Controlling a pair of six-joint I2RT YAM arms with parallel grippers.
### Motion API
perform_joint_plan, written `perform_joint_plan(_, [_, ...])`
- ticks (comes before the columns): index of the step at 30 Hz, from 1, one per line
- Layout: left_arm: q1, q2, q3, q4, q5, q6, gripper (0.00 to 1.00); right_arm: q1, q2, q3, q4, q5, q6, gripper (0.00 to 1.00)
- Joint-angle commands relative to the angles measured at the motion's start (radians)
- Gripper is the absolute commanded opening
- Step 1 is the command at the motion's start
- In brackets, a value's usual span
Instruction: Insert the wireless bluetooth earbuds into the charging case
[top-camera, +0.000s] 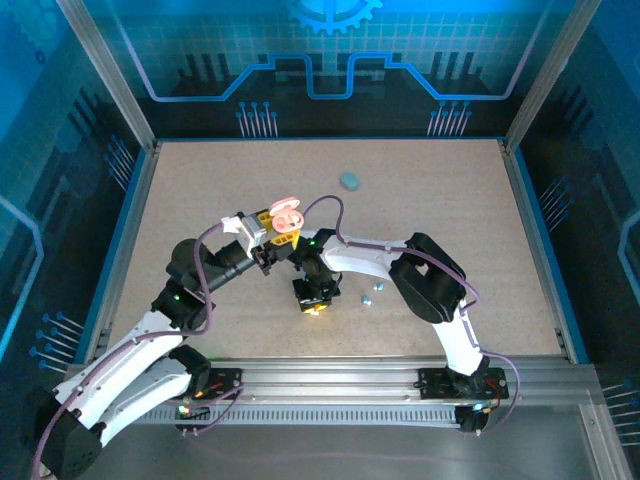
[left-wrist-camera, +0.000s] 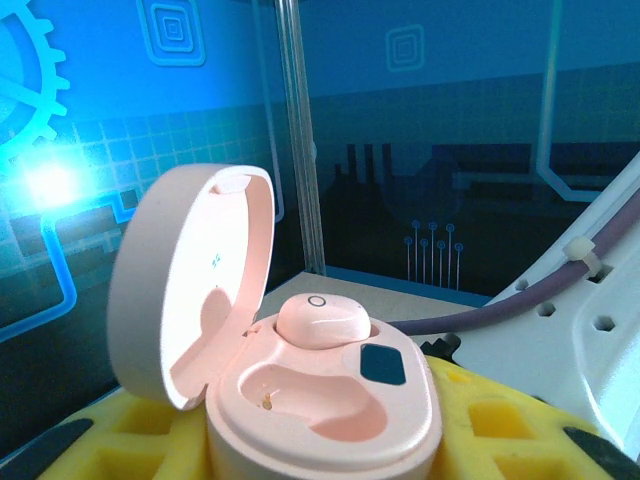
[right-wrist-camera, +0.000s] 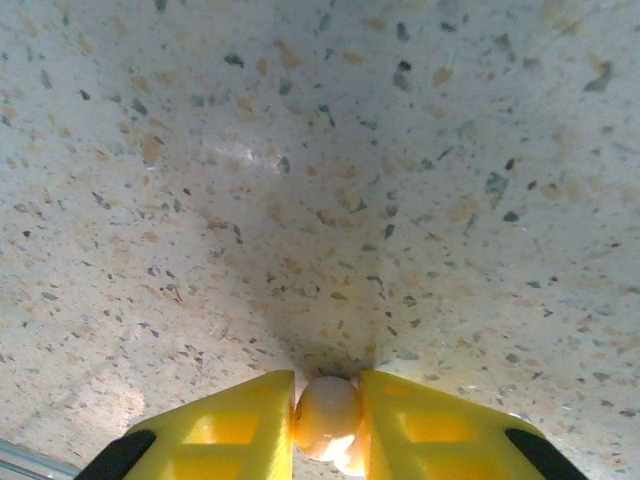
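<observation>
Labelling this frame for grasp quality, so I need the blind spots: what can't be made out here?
- Right wrist: pink earbud, sides and underside hidden by the right pincer.
- Left wrist: pink charging case, underside hidden by the left pincer's fingers.
- Top external: two teal earbuds, too small for detail.

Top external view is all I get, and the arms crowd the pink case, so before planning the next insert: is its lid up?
Observer: Yes. The left wrist view shows the pink case, held in the left gripper, with its lid hinged open.
Operator: Any earbuds in it?
Observer: One pink earbud is seated; the socket beside it is empty.
Operator: And the right gripper?
Observer: The right gripper is shut on a small pale earbud, pointing down at the speckled table.
</observation>
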Motion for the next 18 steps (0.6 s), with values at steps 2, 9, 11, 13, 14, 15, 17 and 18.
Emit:
perform_joint_plan(2, [-0.003,0.0,-0.014,0.038,-0.011,0.006,0.33,-0.003,0.02,-0.006,0.012,0.016,0.012,0.22])
perform_joint_plan(9, [-0.004,0.0,-0.016,0.039,-0.013,0.007,0.33,0.002,0.033,0.036,-0.055,0.07,-0.027,0.27])
perform_joint_plan(11, [-0.003,0.0,-0.016,0.04,-0.012,0.006,0.33,0.002,0.044,0.046,-0.062,0.072,-0.032,0.27])
perform_joint_plan(13, [-0.003,-0.001,-0.016,0.039,-0.012,0.005,0.33,0.006,0.054,0.059,-0.071,0.076,-0.034,0.28])
perform_joint_plan(14, [-0.003,-0.001,-0.016,0.039,-0.012,0.006,0.33,0.009,0.057,0.065,-0.074,0.076,-0.035,0.28])
perform_joint_plan(15, [-0.004,-0.001,-0.017,0.04,-0.014,0.006,0.33,0.009,0.061,0.068,-0.075,0.075,-0.034,0.28])
perform_joint_plan(17, [-0.003,-0.002,-0.017,0.04,-0.013,0.007,0.33,0.012,0.066,0.074,-0.08,0.073,-0.029,0.28])
perform_joint_plan(18, [-0.002,-0.003,-0.018,0.039,-0.014,0.007,0.33,0.013,0.066,0.076,-0.079,0.073,-0.027,0.28])
